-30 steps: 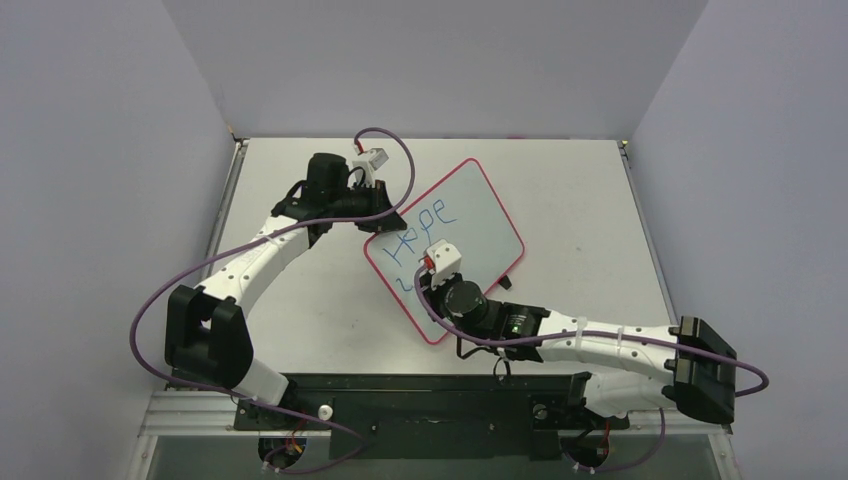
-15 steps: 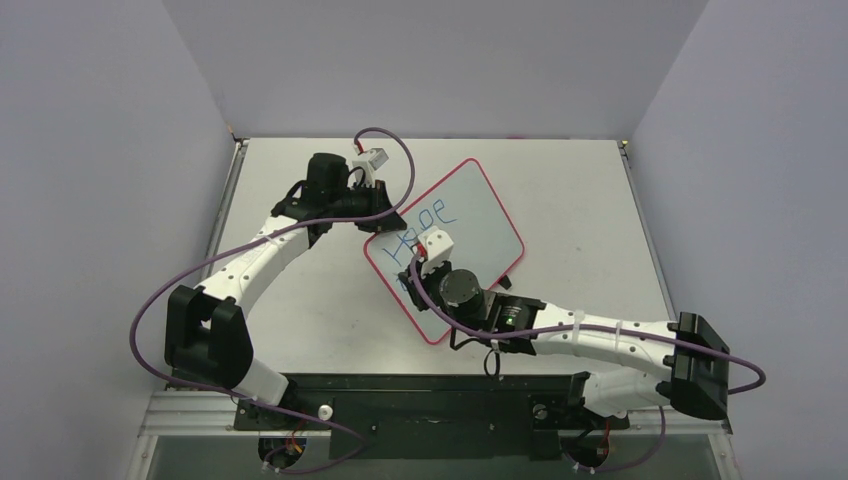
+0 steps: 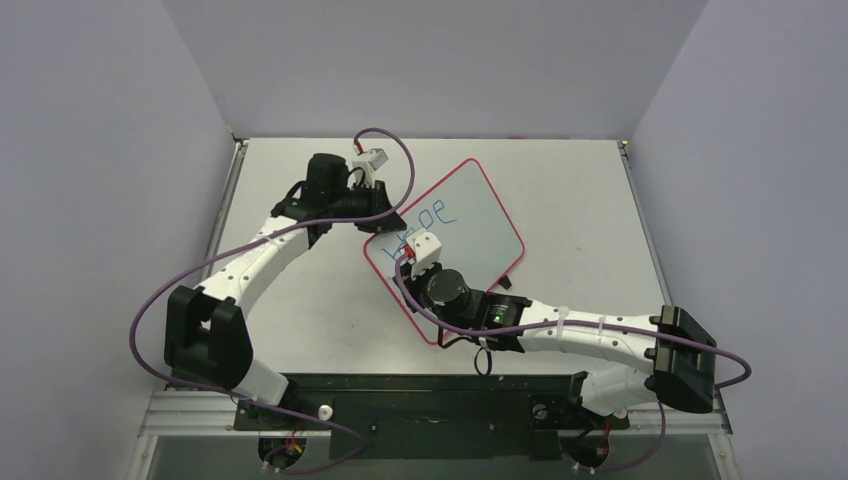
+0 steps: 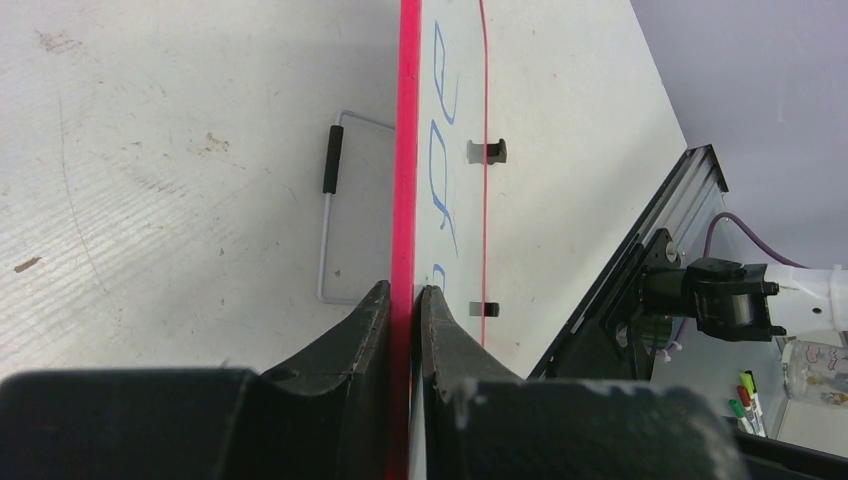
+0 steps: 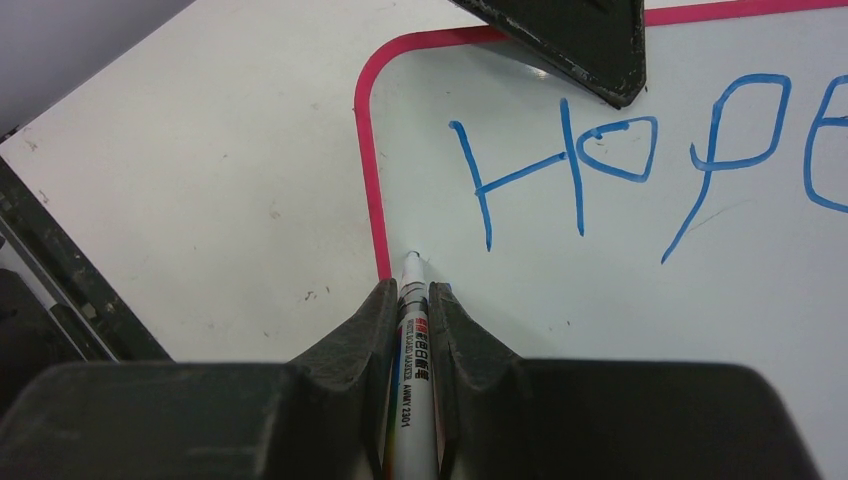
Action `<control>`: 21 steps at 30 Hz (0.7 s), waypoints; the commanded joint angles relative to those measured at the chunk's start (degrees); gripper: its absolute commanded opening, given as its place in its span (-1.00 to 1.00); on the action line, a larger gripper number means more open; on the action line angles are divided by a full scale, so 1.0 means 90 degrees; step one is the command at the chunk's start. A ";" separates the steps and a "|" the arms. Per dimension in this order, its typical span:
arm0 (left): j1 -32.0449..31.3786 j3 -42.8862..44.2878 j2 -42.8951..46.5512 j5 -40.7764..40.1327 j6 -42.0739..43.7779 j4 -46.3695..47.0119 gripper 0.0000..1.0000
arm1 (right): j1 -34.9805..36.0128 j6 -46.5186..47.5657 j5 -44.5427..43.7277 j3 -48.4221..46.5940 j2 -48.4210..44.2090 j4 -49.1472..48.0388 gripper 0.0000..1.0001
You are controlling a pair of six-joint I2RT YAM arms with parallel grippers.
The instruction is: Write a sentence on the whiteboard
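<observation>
At centre-left of the overhead view, the left gripper (image 4: pixel 405 295) pinches the whiteboard (image 3: pixel 478 215) by its pink rim, fingers pressed onto the edge. That clamp should hold firm so the board cannot skid under pen pressure. The board lies tilted in the middle of the table (image 3: pixel 580 200), and the sentence (image 5: pixel 620 170) so far reads "Hope" in blue. Further right, the right gripper (image 5: pixel 412 292) squeezes a marker (image 5: pixel 410 340), its tip just below the H, beside the rim. The second line is best continued there, with light, even contact, parallel to the first.
</observation>
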State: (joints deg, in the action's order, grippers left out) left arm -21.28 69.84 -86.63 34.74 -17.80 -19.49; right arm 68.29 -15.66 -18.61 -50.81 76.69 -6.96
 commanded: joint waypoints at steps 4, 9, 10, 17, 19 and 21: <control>0.0067 0.0012 0.0341 -0.0671 0.0333 0.0225 -1.00 | -0.0063 -0.0062 -0.0273 -0.0073 0.0070 -0.0095 -1.00; 0.0069 0.0013 0.0352 -0.0688 0.0335 0.0213 -1.00 | -0.0068 -0.0052 -0.0516 -0.0077 0.0008 0.0075 -1.00; 0.0069 0.0013 0.0356 -0.0692 0.0344 0.0213 -1.00 | -0.0068 -0.0060 -0.0552 -0.0077 -0.0008 0.0097 -1.00; 0.0069 0.0014 0.0341 -0.0696 0.0347 0.0212 -1.00 | -0.0069 -0.0039 -0.0658 -0.0077 -0.0170 0.0230 -1.00; 0.0069 0.0013 0.0345 -0.0696 0.0348 0.0212 -1.00 | -0.0062 -0.0022 -0.0610 -0.0065 -0.0280 0.0222 -1.00; 0.0069 0.0018 0.0348 -0.0705 0.0347 0.0212 -1.00 | -0.0059 -0.0015 -0.0575 -0.0016 -0.0419 0.0187 -1.00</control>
State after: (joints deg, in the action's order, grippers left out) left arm -21.30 69.69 -86.35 34.65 -17.85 -19.51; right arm 68.18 -15.81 -22.74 -50.78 76.20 -5.10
